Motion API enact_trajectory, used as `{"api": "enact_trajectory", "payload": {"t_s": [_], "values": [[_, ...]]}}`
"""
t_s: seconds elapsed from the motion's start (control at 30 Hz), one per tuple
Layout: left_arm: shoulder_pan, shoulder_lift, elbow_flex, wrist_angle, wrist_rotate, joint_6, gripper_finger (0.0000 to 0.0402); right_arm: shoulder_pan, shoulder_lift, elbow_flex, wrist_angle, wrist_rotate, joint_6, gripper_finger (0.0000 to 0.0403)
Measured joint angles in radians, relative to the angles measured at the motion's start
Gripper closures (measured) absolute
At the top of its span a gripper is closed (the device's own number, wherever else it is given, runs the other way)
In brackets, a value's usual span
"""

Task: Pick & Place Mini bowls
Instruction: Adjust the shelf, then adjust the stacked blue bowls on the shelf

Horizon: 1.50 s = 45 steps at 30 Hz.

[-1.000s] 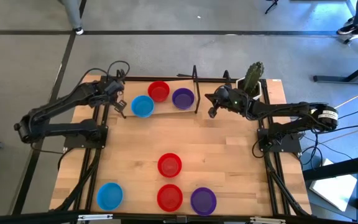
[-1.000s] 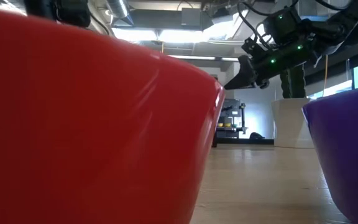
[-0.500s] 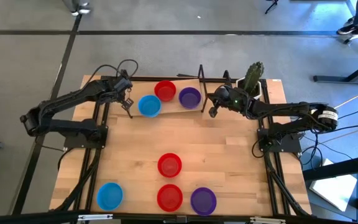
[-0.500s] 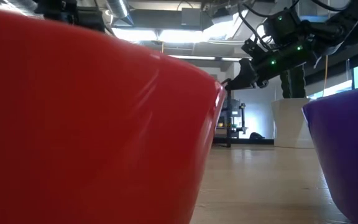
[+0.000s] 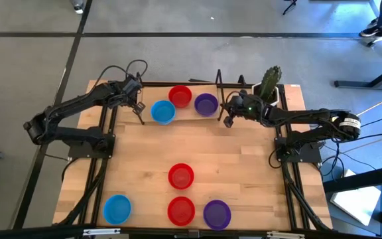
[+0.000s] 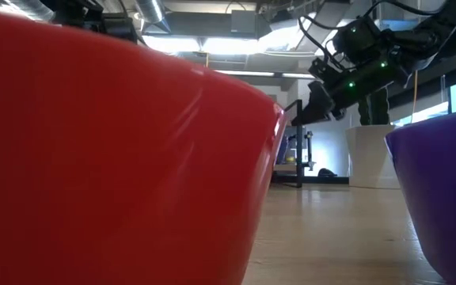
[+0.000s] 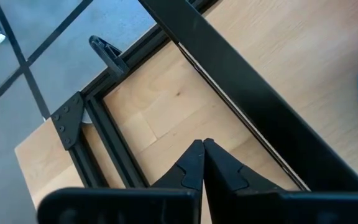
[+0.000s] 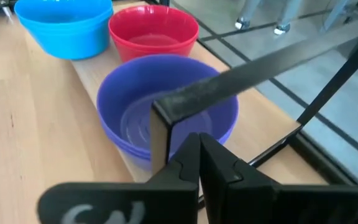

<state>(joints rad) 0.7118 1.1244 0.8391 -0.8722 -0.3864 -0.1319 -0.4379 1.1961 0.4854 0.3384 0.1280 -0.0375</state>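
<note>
Left end effector (image 5: 140, 116): clenched, empty, at blue bowl's (image 5: 163, 111) nine o'clock.
Right end effector (image 5: 228, 122): clenched, empty, at purple bowl's (image 5: 206, 103) four o'clock.

From overhead we look straight down on the whole pale wooden desk (image 5: 244, 166). Our low view sits at desk height, pressed against a small red plastic bowl (image 6: 117, 158). Each wrist camera peers closely past its own tool; the right one shares the far purple plastic bowl (image 8: 166, 106) with the overhead view.
</note>
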Motion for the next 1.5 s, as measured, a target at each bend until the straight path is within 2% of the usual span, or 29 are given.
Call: {"api": "enact_trajectory", "payload": {"t_s": [0.53,0.77,0.93,1.13,1.33,1.4,1.5], "values": [[0.0,0.001,-0.002,0.013,0.008,0.025,0.0399,0.071,0.0,0.0,-0.016,0.0,0.03,0.0399],[0.0,-0.028,-0.005,0.007,0.005,0.044,0.04,0.071,0.0,0.0,-0.064,0.059,0.03,0.0399],[0.0,-0.096,-0.008,-0.008,-0.037,0.074,0.0391,0.071,0.0,0.0,-0.082,0.06,0.031,0.0399],[-0.001,-0.176,-0.007,-0.044,-0.024,0.094,0.0378,0.071,0.0,0.0,-0.082,0.063,0.033,0.0399],[-0.003,-0.266,-0.006,-0.102,-0.128,0.062,0.0364,0.071,0.0,0.0,-0.14,0.069,0.067,0.0399],[-0.014,-0.32,-0.005,-0.103,-0.108,0.06,0.0363,0.071,0.0,0.0,-0.192,0.117,0.084,0.0399],[-0.048,-0.407,-0.004,-0.073,0.006,0.058,0.0365,0.071,0.0,0.0,-0.277,0.193,0.107,0.0399]]}}
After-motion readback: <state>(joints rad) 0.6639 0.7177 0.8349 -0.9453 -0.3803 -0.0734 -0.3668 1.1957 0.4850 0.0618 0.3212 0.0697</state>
